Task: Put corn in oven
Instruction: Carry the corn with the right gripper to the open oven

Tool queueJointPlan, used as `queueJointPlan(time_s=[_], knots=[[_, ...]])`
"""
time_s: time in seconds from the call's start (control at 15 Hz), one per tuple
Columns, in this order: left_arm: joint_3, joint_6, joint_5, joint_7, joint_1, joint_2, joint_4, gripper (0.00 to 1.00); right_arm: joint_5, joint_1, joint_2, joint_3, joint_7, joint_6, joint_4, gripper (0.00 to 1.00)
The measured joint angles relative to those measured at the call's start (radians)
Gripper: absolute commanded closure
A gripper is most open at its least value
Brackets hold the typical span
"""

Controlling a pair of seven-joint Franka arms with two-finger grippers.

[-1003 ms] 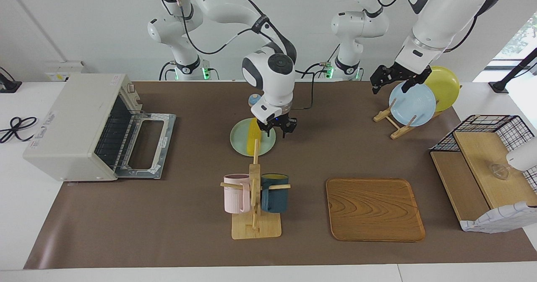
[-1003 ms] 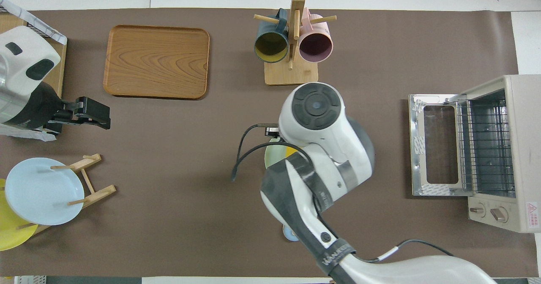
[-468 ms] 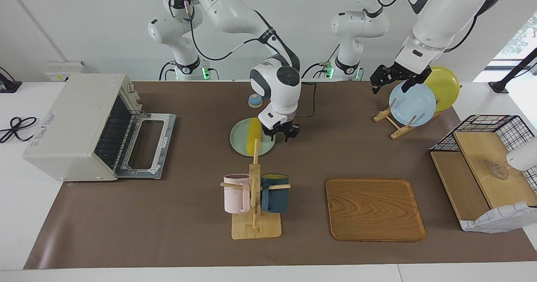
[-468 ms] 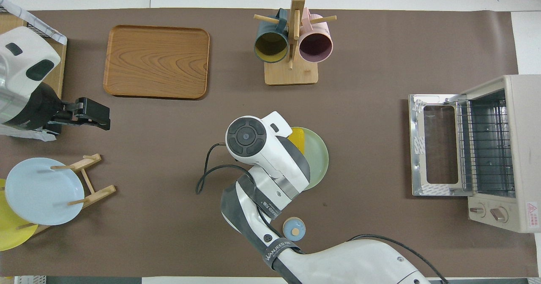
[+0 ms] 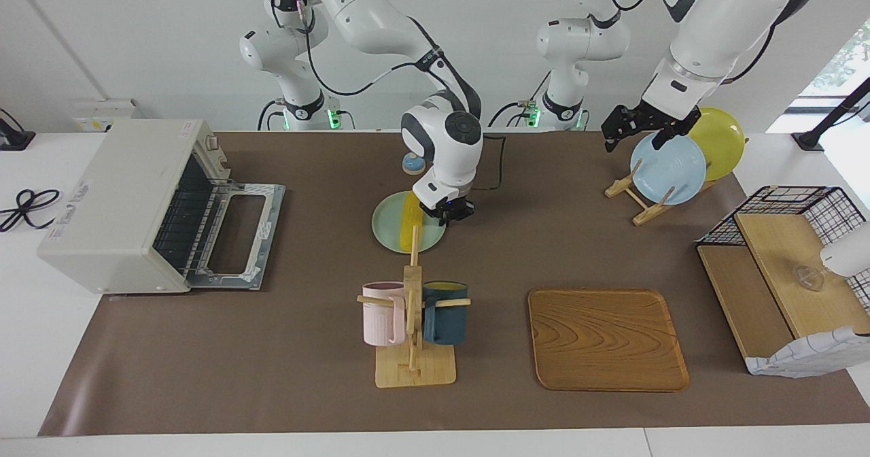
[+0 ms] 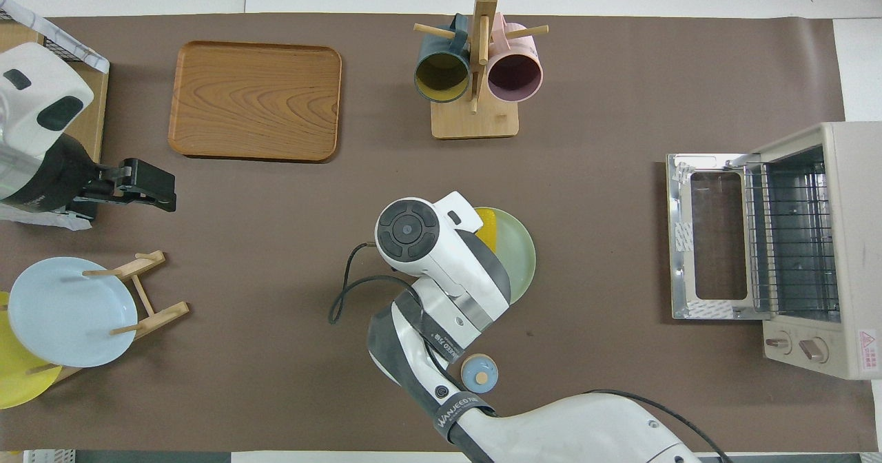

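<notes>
Yellow corn [image 5: 410, 225] lies on a pale green plate [image 5: 387, 234] mid-desk; the right gripper [image 5: 450, 213] is low at the plate's edge beside the corn, its fingers closing on the rim; the left gripper [image 5: 635, 125] waits open over the plate rack [image 5: 635, 197]; the oven [image 5: 129, 202] stands door-down at the right arm's end.

bare mat btwn green plate [image 5: 387, 229] & oven [image 5: 129, 202], door down
</notes>
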Motion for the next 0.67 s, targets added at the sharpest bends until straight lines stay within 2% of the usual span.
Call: queueJointPlan(time_s=[0.13, 0.33, 0.53, 0.67], knots=[[0.0, 0.0, 0.0, 0.0, 0.0, 0.0, 0.0, 0.0, -0.065, -0.008, -0.015, -0.001, -0.013, -0.128, 0.05, 1.0], [0.0, 0.0, 0.0, 0.0, 0.0, 0.0, 0.001, 0.0, -0.102, -0.069, -0.056, -0.01, -0.137, -0.267, 0.097, 1.0], [0.001, 0.0, 0.0, 0.0, 0.002, 0.0, 0.001, 0.0, -0.104, -0.224, -0.174, -0.016, -0.28, -0.383, 0.072, 1.0], [0.001, 0.0, 0.0, 0.0, 0.003, 0.0, 0.001, 0.0, -0.109, -0.329, -0.271, -0.019, -0.413, -0.428, 0.007, 1.0]])
